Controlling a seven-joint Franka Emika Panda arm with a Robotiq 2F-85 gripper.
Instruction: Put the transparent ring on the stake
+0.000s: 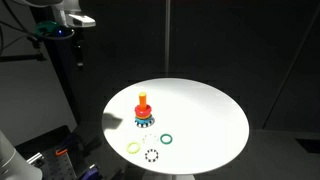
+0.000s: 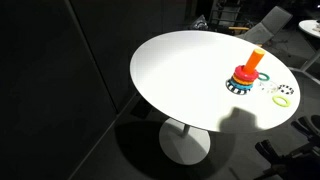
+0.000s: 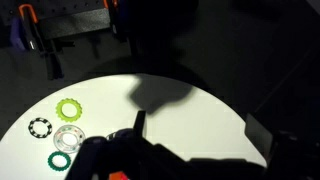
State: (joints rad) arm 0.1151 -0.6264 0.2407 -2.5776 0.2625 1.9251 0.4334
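Observation:
The transparent ring [image 3: 68, 138] lies flat on the white round table, a faint pale outline among the other rings; it also shows faintly in an exterior view [image 1: 147, 137]. The stake [image 1: 142, 103] stands upright on its black-and-white-rimmed base with orange-red rings stacked on it, and shows in both exterior views [image 2: 250, 66]. Only a red sliver of it shows at the bottom edge of the wrist view [image 3: 120, 176]. My gripper [image 3: 200, 135] is open and empty, high above the table, well away from the ring.
A yellow ring [image 3: 69, 108], a black-and-white dotted ring [image 3: 40, 127] and a green ring [image 3: 60, 159] lie around the transparent ring. The table edge [image 3: 215, 100] curves close by. Dark curtains surround the table; a rack with clamps [image 3: 60, 30] stands behind.

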